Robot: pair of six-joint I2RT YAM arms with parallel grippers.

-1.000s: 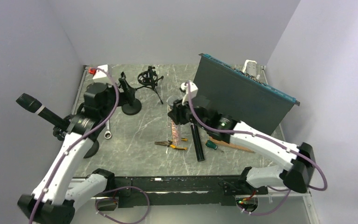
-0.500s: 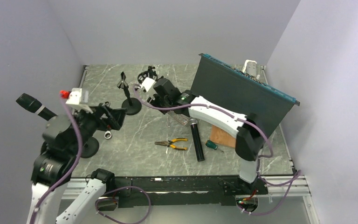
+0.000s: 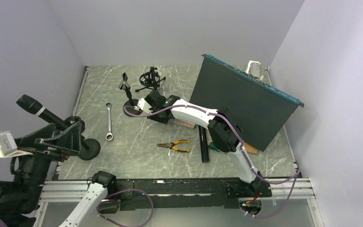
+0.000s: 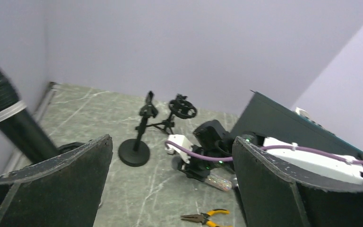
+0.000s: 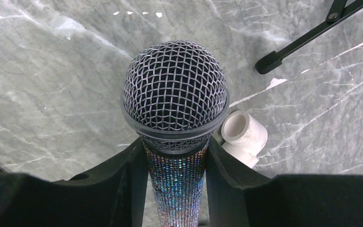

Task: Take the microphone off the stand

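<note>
At the near left the left gripper [image 3: 78, 135] is raised off the grey marbled table [image 3: 137, 161] with its two black fingers [image 4: 66, 184] spread wide and nothing between them; just beside it a black microphone [image 3: 28, 106], with a pale band around its body, sits tilted in its round-based stand [image 3: 87, 149], head pointing up and to the left.

On the table near the front edge lie yellow-handled pliers [image 3: 175, 145]; to their right a black cylinder [image 3: 202, 149] and a green-handled screwdriver [image 3: 213, 147] lie partly under the right arm; a wrench [image 3: 108, 120] lies farther left.

Mid-table, the right arm reaches across to the left; the right gripper [image 5: 176, 161] is clamped on the sparkly, rhinestone-covered body of a second microphone [image 5: 175, 92], one pad on each side, its silver mesh head sticking out past the fingertips low over the marble; whether it touches the table I cannot tell; a white plastic pipe elbow [image 5: 243, 132] lies just beside the head.

Just beyond stands a small clip stand [image 3: 130, 94] on a round base, its clip holding nothing; near it, farther back, a black ring-shaped shock mount [image 3: 150, 79] on tripod legs; to the right a large dark panel [image 3: 243, 101] leans upright.
</note>
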